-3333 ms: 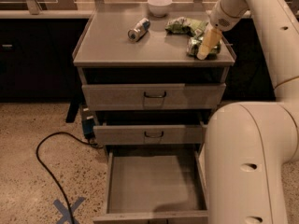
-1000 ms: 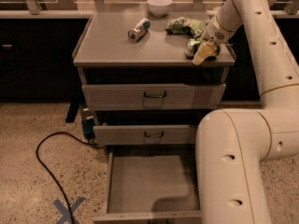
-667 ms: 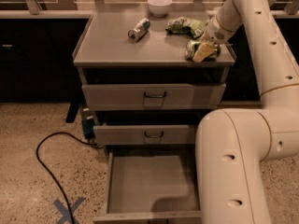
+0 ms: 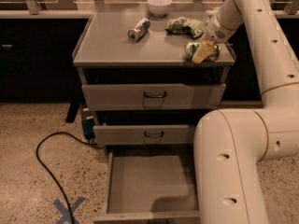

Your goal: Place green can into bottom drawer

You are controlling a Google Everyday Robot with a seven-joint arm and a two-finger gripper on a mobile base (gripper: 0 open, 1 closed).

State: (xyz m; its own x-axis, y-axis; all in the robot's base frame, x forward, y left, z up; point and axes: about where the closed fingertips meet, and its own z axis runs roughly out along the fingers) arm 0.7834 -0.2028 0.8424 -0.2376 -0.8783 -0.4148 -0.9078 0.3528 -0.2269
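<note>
The green can (image 4: pixel 189 50) lies on the grey cabinet top (image 4: pixel 112 45) near its front right corner. My gripper (image 4: pixel 202 53) comes down from the upper right and sits right at the can, with a pale part of it across the can's front. The bottom drawer (image 4: pixel 149 183) is pulled out at floor level; its flat grey floor is bare. My arm's white body (image 4: pixel 233 162) covers the drawer's right side.
On the cabinet top are a wrinkly green foil bag (image 4: pixel 184 26), a silver-white can with a blue end (image 4: pixel 138 30) and a white bowl (image 4: pixel 159 5). The two upper drawers (image 4: pixel 154 96) are closed. A black cable (image 4: pixel 49 169) and a blue tape cross (image 4: pixel 65 209) lie on the floor.
The gripper and the green can have shifted slightly toward the cabinet's front edge since the earliest frame. Over the last second my gripper has closed.
</note>
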